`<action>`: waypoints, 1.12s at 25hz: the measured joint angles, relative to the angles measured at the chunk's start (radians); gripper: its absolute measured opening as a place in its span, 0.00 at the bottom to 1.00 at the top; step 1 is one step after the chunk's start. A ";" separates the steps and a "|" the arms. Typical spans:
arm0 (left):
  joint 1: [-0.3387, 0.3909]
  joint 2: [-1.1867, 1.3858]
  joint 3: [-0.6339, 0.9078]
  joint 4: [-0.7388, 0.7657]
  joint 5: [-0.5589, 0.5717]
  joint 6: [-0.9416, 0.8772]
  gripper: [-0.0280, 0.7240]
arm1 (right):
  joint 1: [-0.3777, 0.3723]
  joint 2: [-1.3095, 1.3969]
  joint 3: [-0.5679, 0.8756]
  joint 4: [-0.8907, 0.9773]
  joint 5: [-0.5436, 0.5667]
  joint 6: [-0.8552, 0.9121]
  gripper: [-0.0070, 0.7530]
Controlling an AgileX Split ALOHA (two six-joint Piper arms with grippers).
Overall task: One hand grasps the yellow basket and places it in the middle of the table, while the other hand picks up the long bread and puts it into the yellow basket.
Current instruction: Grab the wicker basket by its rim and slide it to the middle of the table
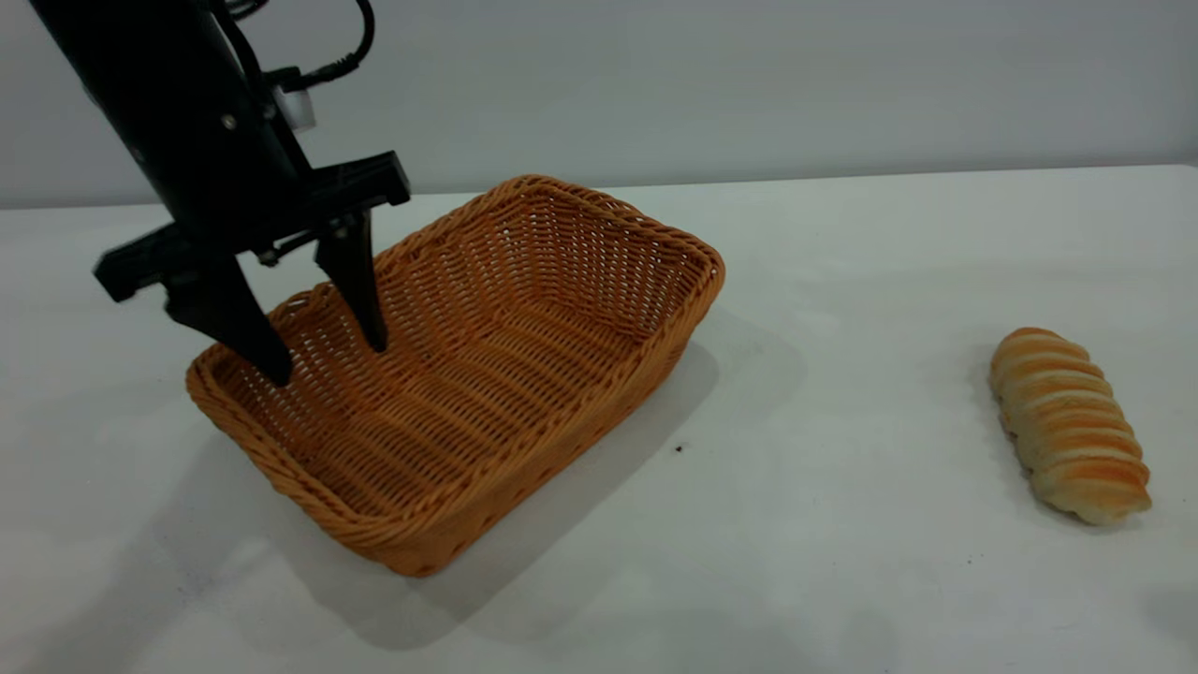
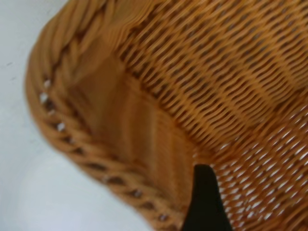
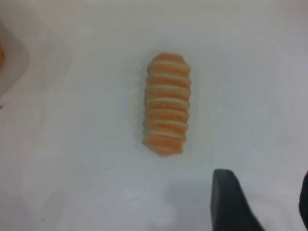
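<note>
Upper left of frame, left gripper [image 1: 328,360] spread wide, tips inside the yellow basket [image 1: 487,374] — should straddle the rim before closing. Long bread [image 1: 1069,423] lies far right; right gripper [image 3: 262,204] open, well above it.

wicker yellow basket [image 1: 524,374] sat skewed left of centre on white table [image 1: 842,562]; ridged long bread [image 1: 1069,423] lay well right.
</note>
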State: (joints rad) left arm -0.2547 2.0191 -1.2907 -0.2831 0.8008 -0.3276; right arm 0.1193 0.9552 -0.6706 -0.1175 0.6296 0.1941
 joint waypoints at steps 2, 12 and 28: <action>0.000 0.000 -0.004 0.040 0.050 -0.002 0.81 | 0.000 0.000 0.000 0.000 0.005 -0.001 0.52; 0.000 -0.103 -0.004 0.202 0.121 -0.211 0.81 | 0.000 0.000 0.000 0.002 0.007 -0.001 0.52; -0.016 -0.071 0.087 0.175 -0.015 -0.347 0.81 | 0.000 0.000 0.000 0.009 0.007 -0.001 0.52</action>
State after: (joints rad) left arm -0.2710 1.9482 -1.2040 -0.1081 0.7860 -0.6748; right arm 0.1193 0.9552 -0.6706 -0.1085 0.6370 0.1932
